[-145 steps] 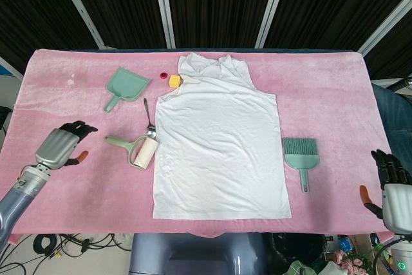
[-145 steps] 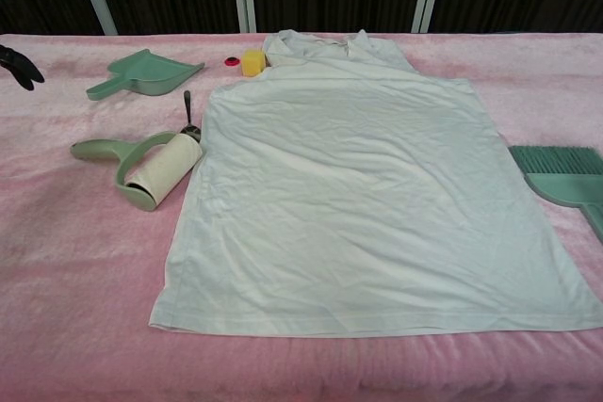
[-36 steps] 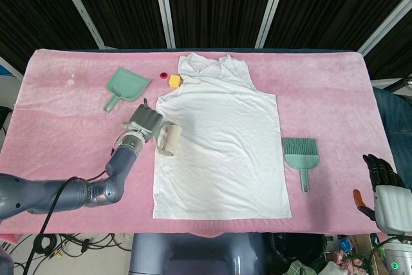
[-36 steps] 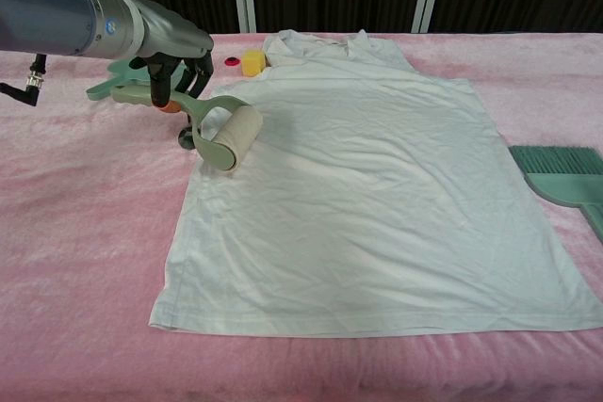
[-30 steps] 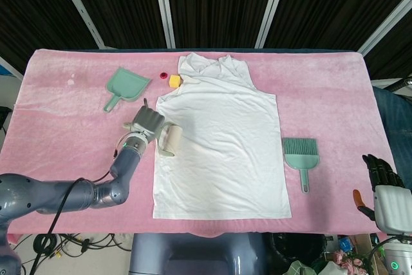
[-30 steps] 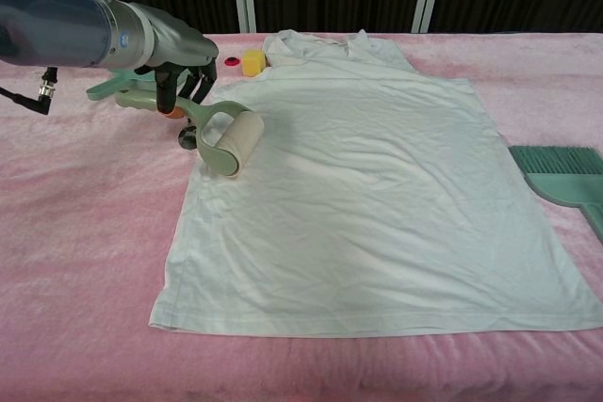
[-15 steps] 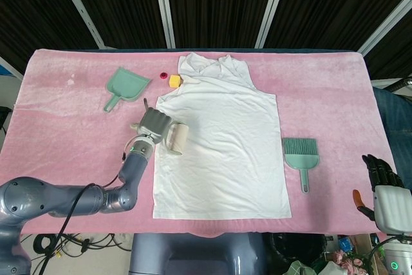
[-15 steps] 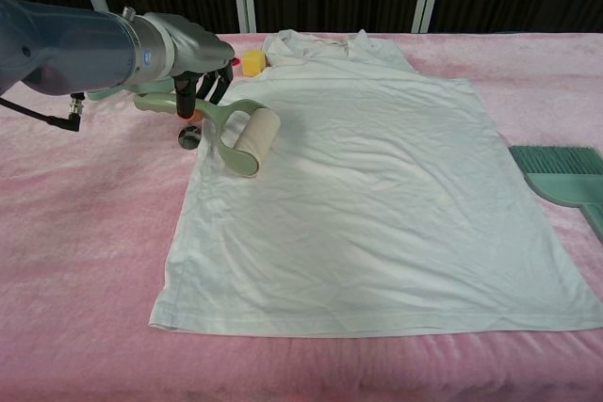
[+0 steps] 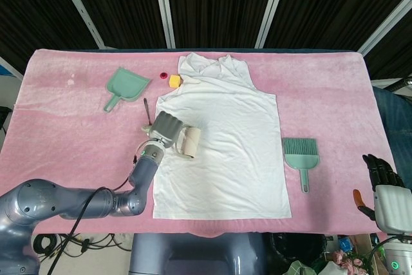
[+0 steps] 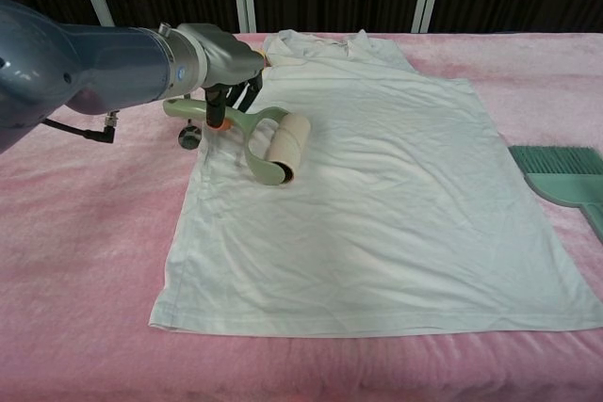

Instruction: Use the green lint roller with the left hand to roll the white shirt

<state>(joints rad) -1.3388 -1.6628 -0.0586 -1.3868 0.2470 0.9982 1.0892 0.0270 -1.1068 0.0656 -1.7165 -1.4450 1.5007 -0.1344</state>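
your left hand (image 10: pixel 221 68) has its fingers clamped on the lint roller (image 10: pixel 278 152); press the drum flat and roll straight across the shirt (image 10: pixel 377 185). right hand (image 9: pixel 386 188) idle, fingers apart.

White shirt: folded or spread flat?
Spread flat. The white shirt lies open on the pink table cover, hem and sides unfolded; only the collar end is bunched.

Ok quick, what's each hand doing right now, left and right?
Left hand: grips the green lint roller, its roll resting on the white shirt.
Right hand: holds nothing, fingers apart, at the table's right edge.
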